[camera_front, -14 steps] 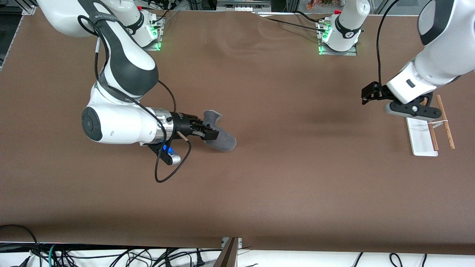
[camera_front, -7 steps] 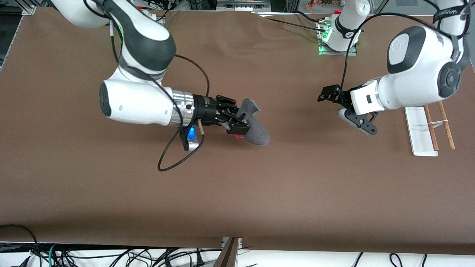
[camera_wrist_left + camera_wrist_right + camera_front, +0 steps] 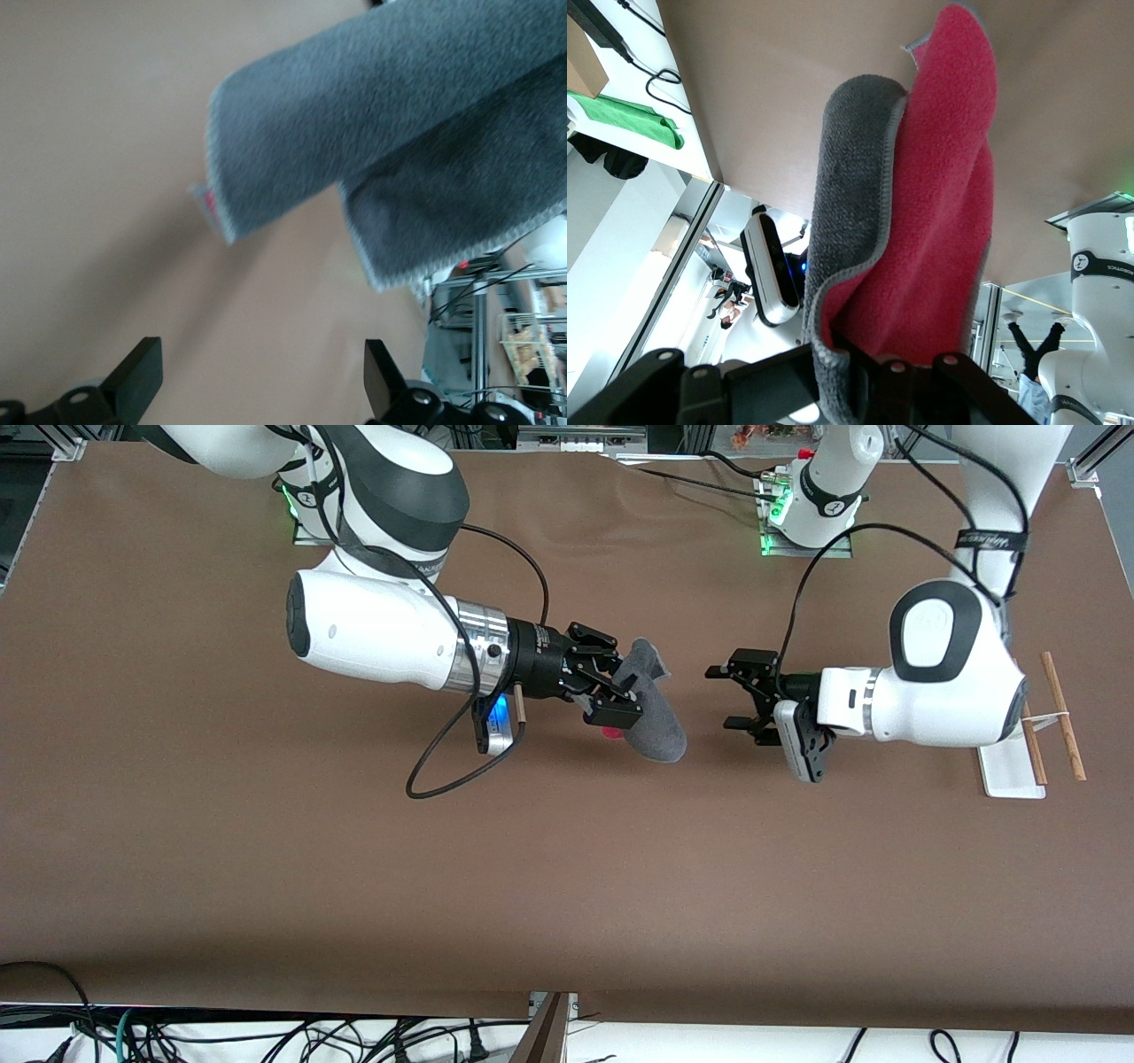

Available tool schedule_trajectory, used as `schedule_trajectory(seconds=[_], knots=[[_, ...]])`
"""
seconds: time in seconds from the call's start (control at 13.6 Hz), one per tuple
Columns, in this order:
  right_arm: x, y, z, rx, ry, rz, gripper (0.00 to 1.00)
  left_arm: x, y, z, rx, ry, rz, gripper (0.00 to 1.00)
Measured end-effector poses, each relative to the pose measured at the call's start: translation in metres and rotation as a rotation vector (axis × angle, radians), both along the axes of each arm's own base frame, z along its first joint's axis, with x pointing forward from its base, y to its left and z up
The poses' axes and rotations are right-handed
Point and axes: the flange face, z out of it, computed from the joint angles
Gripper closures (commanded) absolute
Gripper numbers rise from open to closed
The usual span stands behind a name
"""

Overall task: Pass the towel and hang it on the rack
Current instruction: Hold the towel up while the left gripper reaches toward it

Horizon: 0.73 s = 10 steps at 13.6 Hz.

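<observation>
Currently: right gripper (image 3: 617, 691) clamped on towel (image 3: 654, 713); left gripper (image 3: 732, 696) spread apart, just beside it. Risk: drooping folds evade closing fingers, towel drops.

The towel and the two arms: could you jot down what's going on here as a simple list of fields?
towel: dark grey with a red inner face, held up over the middle of the table
right gripper: shut on the towel
left gripper: open, facing the towel, apart from it
rack: at the left arm's end of the table, nothing on it
table: brown cover
stage: handover not yet made
</observation>
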Motion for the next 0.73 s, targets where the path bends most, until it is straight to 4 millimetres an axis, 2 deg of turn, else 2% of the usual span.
schedule_trajectory(seconds=[0.15,0.44,0.59,0.73], knots=[[0.001,0.000,0.001,0.006,-0.006,-0.014,1.00,0.006,-0.004,-0.020,-0.115,-0.053,-0.008,0.00],[0.000,0.002,0.002,0.009,-0.010,-0.017,1.00,0.020,-0.011,-0.046,-0.269,-0.151,0.000,0.00],[0.000,0.003,0.002,0.010,-0.010,-0.017,1.00,0.027,-0.011,-0.046,-0.299,-0.212,-0.017,0.00],[0.000,0.003,0.002,0.010,-0.010,-0.017,1.00,0.041,-0.010,-0.035,-0.320,-0.300,-0.039,0.00]])
